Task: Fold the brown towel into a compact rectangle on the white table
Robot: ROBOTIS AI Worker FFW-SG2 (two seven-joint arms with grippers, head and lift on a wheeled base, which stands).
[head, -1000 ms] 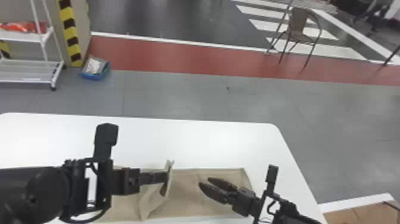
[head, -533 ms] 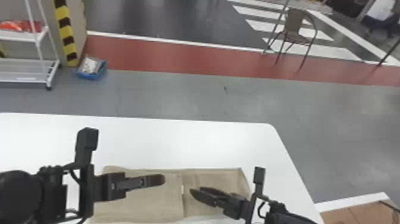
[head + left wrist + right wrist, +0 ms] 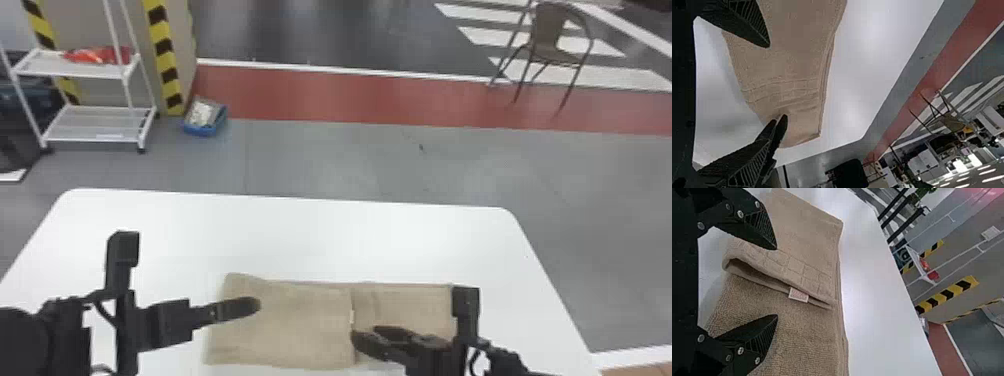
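Right gripper (image 3: pixel 366 334): fingers parted over the brown towel (image 3: pixel 410 305), near its flap's (image 3: pixel 300 322) edge.
Left gripper (image 3: pixel 250 304): fingers spread above the towel's left end.
Brown towel: on the white table (image 3: pixel 300 230), flap folded over.
White rack (image 3: pixel 95 122): red item (image 3: pixel 102 55) on its upper shelf.
Blue bin (image 3: pixel 200 131): whitish contents (image 3: pixel 201 112), on the floor.
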